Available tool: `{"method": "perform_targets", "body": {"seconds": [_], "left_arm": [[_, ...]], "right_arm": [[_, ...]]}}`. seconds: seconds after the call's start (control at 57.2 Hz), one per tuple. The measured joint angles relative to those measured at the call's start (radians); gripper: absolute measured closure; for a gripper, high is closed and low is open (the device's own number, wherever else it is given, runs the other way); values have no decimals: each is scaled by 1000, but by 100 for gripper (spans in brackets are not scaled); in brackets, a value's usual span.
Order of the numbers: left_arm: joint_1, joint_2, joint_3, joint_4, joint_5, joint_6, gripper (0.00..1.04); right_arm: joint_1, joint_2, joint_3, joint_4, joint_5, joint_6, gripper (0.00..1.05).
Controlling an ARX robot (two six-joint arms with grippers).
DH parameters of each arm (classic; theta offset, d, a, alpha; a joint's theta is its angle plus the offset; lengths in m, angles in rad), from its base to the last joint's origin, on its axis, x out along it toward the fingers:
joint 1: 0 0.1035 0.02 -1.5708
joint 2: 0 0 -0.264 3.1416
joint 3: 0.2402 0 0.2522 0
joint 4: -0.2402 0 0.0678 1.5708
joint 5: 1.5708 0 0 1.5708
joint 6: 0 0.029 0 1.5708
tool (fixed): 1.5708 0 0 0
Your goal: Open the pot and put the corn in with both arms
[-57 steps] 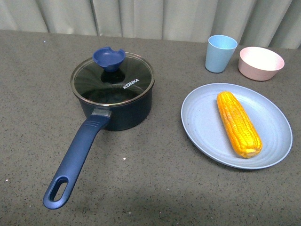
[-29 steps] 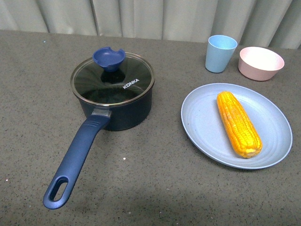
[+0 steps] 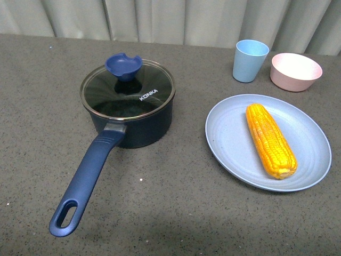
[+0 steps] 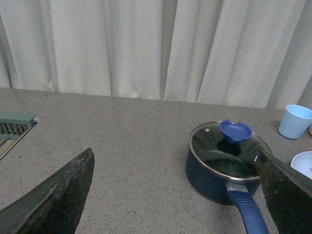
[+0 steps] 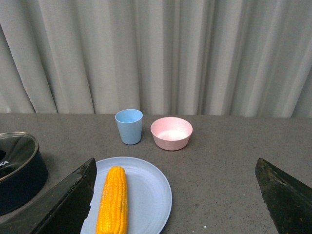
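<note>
The navy pot [image 3: 130, 120] stands left of centre on the grey table, shut under a glass lid [image 3: 128, 89] with a blue knob [image 3: 123, 65]; its long handle [image 3: 88, 178] points toward the near edge. The corn [image 3: 270, 140] lies on a pale blue plate [image 3: 226, 133] to the right. Neither arm shows in the front view. My left gripper [image 4: 178, 195] is open, back from the pot [image 4: 214, 175], which sits by one of its fingers [image 4: 285, 195]. My right gripper [image 5: 178, 200] is open above the table; the corn [image 5: 112, 200] lies near one of its fingers [image 5: 63, 204].
A light blue cup [image 3: 249, 60] and a pink bowl [image 3: 295, 71] stand behind the plate near the curtain. In the left wrist view a grey-green ridged object [image 4: 14, 126] sits at the table's left side.
</note>
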Motion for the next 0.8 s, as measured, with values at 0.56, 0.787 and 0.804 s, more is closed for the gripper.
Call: {"method": "perform_targets", "body": {"seconds": [0.56,0.787,0.804], "left_arm": [[-119,232,47,-100,-428,-183,7],[-111,702,91,390,-330,-225,7],[-111,753,101,435,-323,-227,7]], "right_arm": [[0,0,0,0,0,0,9],[0,0,0,0,0,0,9],[0,0,0,0,0,0,9]]}}
